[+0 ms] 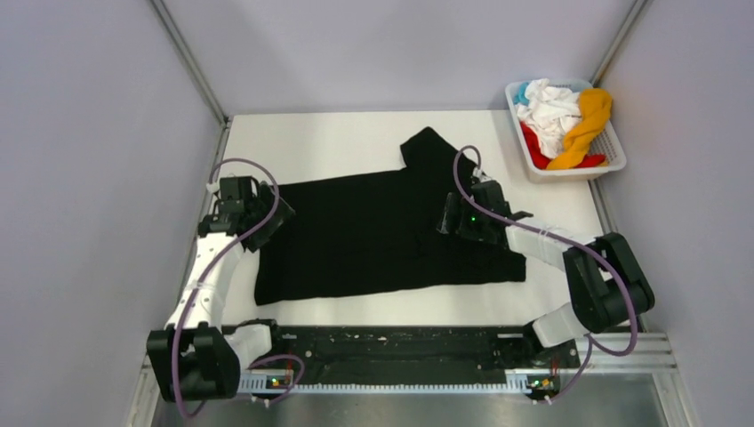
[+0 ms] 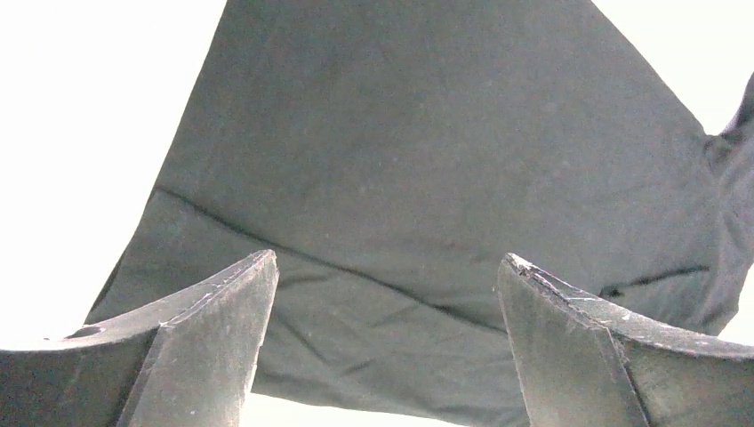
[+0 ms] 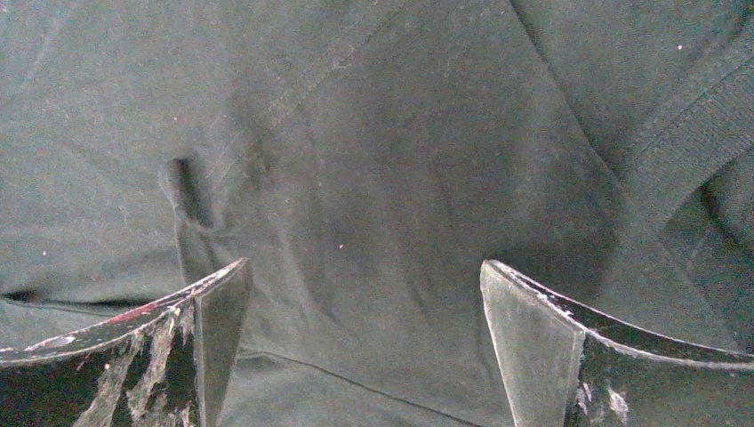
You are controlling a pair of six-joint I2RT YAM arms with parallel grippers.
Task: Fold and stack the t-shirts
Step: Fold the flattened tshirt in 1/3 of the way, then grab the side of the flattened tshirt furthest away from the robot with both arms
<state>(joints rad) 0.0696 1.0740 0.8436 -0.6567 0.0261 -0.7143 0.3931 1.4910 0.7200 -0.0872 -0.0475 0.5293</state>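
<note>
Right gripper (image 3: 364,347) and left gripper (image 2: 387,342) gape over black t-shirt (image 1: 373,231)

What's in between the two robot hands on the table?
The black t-shirt, spread flat. In the top view it fills the whole stretch from the open left gripper to the open right gripper; nothing else lies there.

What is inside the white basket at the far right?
The basket holds a crumpled white shirt, orange-yellow shirt, red shirt and light blue shirt. Anything beneath them is covered.
</note>
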